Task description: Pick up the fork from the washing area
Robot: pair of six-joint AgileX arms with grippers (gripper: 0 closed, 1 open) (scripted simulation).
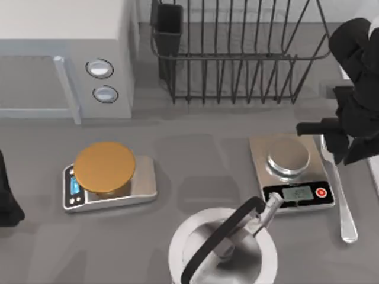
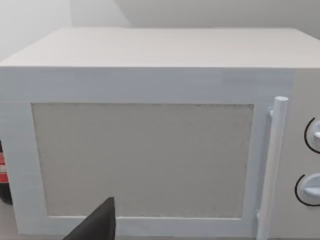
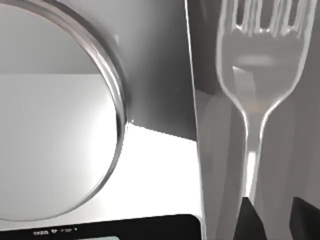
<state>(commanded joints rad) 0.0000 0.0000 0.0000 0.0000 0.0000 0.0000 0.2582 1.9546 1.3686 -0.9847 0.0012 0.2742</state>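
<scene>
The silver fork (image 1: 342, 204) lies on the grey surface just right of the steel scale, its rounded handle end toward the front. My right gripper (image 1: 335, 144) hovers over the tine end and hides the tines in the top view. The right wrist view shows the fork (image 3: 260, 75) close up, tines away from the camera. Its handle runs down toward my right gripper (image 3: 274, 220), which is open with a dark fingertip (image 3: 250, 220) at the handle. A pale strip at the right edge looks like the rim of the washing area (image 1: 374, 174). My left arm (image 1: 7, 198) is parked at the left edge.
A steel scale (image 1: 290, 171) sits left of the fork. A round pot (image 1: 222, 248) with a black handle is at the front. A scale with an orange disc (image 1: 106, 174) stands left. The microwave (image 1: 65, 59) and the black dish rack (image 1: 237, 53) line the back.
</scene>
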